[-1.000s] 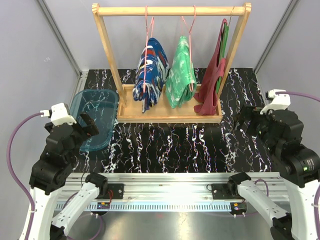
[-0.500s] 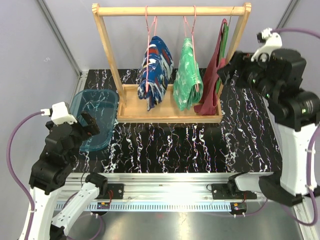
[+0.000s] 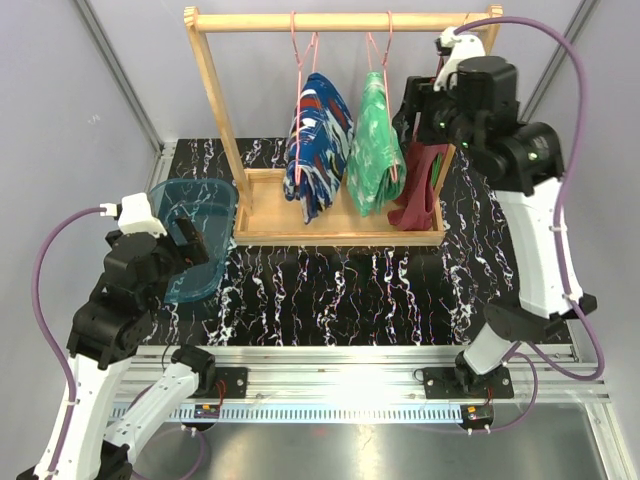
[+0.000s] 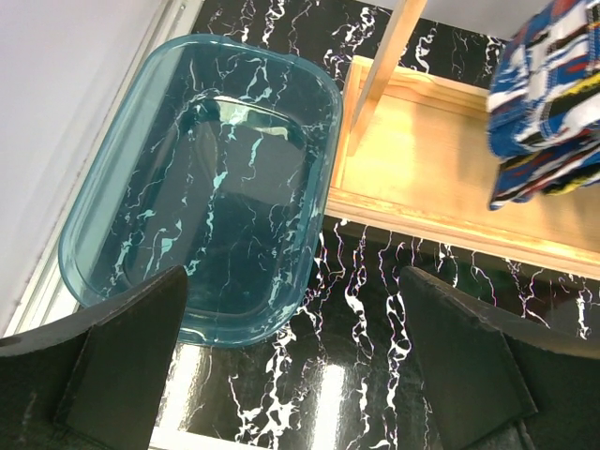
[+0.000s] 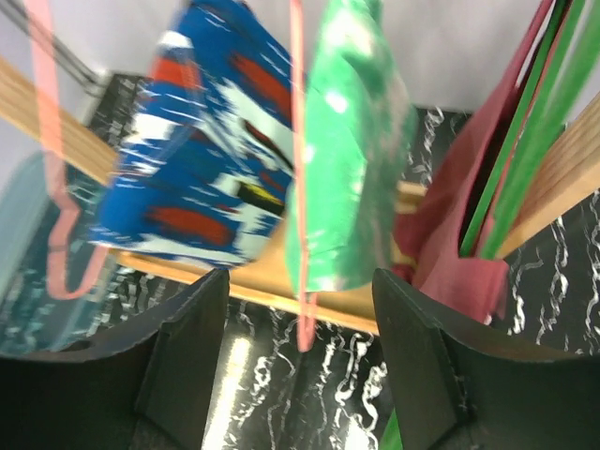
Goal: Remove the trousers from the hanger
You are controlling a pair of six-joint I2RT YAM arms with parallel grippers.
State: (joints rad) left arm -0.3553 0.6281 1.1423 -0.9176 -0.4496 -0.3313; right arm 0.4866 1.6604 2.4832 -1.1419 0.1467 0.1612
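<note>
Right gripper (image 5: 300, 281) has swung up, jaws open, facing the mint green trousers (image 5: 347, 141) just ahead.

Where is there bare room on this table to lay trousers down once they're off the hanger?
Bare: the marbled tabletop strip between the wooden rack's base and the aluminium rail, and the empty teal tub at left. Crowded: under the rack's bar, where blue trousers, green trousers and red garment hang close, right tool beside them.
</note>
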